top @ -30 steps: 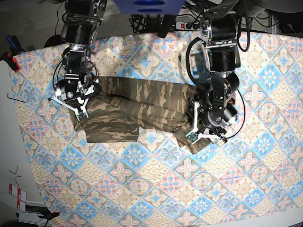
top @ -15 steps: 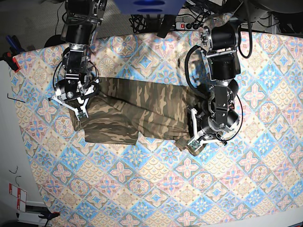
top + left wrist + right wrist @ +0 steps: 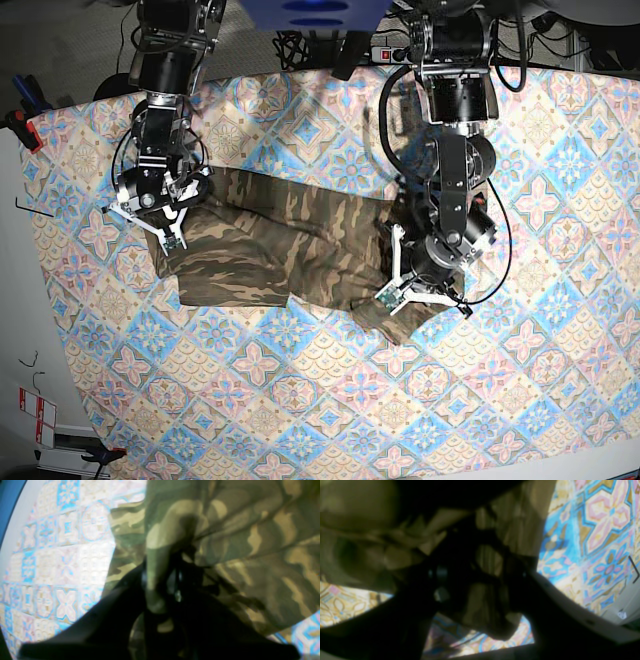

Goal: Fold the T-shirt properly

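Left gripper [image 3: 415,290]: centre right of the base view, down on the right end of the garment; jaws drawn together on a bunched fold of camouflage cloth, as the left wrist view shows fabric pinched between the dark fingers [image 3: 150,580].
Right gripper [image 3: 160,215]: left of the base view, down on the left end of the garment; the right wrist view shows cloth lying between its dark fingers [image 3: 437,580], jaws partly apart; whether the cloth is truly clamped cannot be told, the view being blurred.
T-shirt [image 3: 290,240]: camouflage print of olive, brown and tan; lies as a long rumpled band across the middle of the base view, running from the right gripper down towards the left gripper; lower left part flat and roughly square-edged, right end gathered into a crumpled tip under the left gripper.
Tablecloth [image 3: 300,400]: blue, pink and cream tile pattern; covers the whole work surface beneath the T-shirt; shows beside the cloth in both wrist views.
Power strip [image 3: 390,50]: top centre of the base view, beyond the tablecloth's far edge, cables around it.
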`<move>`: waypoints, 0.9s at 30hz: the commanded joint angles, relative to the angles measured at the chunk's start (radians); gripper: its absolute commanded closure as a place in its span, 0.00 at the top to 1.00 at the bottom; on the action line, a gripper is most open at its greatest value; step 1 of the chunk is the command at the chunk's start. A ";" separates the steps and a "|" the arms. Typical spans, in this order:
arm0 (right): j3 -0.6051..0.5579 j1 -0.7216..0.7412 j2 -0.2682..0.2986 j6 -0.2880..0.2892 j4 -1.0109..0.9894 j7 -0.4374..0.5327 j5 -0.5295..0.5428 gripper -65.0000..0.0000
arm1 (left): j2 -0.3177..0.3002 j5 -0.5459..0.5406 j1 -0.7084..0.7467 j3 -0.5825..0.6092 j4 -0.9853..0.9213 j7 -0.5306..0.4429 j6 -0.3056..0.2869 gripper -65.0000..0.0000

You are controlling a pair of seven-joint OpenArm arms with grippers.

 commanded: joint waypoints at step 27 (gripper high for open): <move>-0.001 -0.006 -0.003 0.004 -0.022 0.030 0.025 0.47 | 0.024 -0.020 0.048 0.501 -0.017 -0.032 0.011 0.28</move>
